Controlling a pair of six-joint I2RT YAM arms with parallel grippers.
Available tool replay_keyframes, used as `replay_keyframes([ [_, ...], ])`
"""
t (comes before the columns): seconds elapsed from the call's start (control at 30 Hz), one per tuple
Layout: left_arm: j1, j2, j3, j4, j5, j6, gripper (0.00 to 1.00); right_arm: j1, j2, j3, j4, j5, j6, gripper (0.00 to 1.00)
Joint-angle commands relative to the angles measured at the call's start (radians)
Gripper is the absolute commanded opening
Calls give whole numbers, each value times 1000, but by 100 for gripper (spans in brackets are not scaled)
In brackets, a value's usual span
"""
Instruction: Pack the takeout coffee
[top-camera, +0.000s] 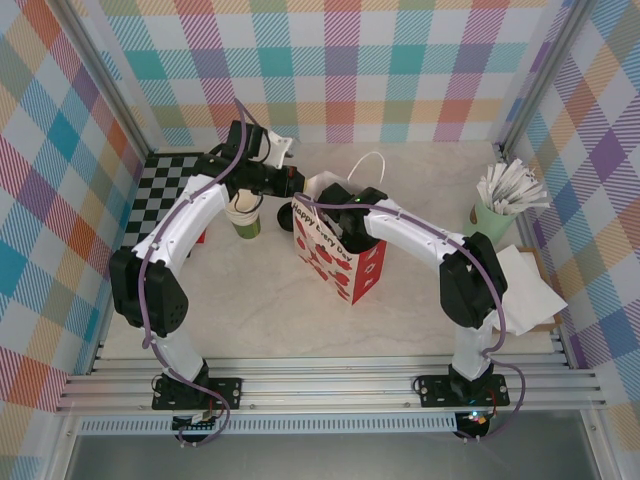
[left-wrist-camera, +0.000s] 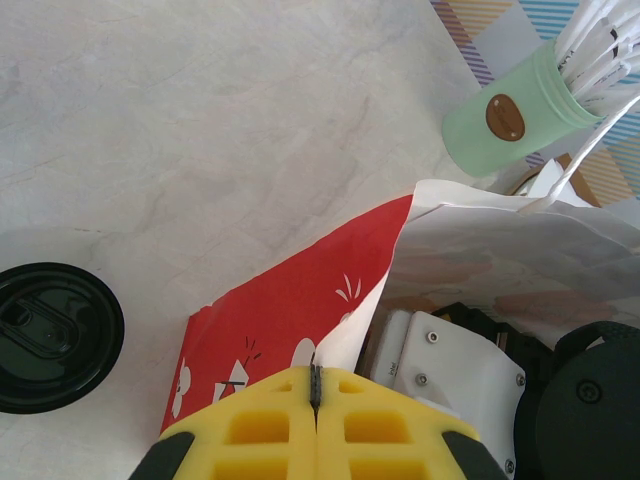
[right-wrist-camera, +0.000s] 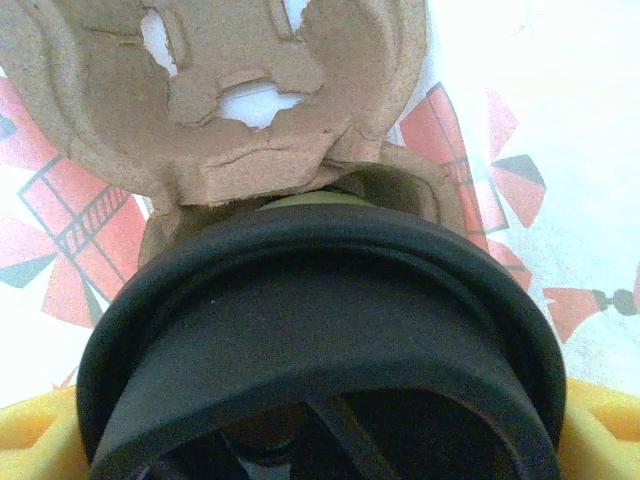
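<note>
The takeout coffee shows its round black lid and a sliver of green cup, and sits between the yellow fingers of my right gripper, which grips it. The cup hangs inside the red-and-white paper bag, just above a brown cardboard cup carrier. My right wrist reaches down into the bag's mouth. My left gripper is shut on the bag's upper rim and holds it open; from above it sits at the bag's left top edge.
A lidless stack of cream-and-green cups stands left of the bag. A black lid lies on the table near it. A mint cup of white sticks stands at the right, white papers in front of it. A checkered mat lies back left.
</note>
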Motion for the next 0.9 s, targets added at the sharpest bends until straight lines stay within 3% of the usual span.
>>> replay_keyframes([
  [0.0, 4, -2, -16, -14, 10, -5, 0, -2, 40, -21, -56, 14, -11, 24],
  [0.87, 4, 1, -20, -15, 18, 1, 0, -1, 33, 20, -63, 13, -8, 37],
])
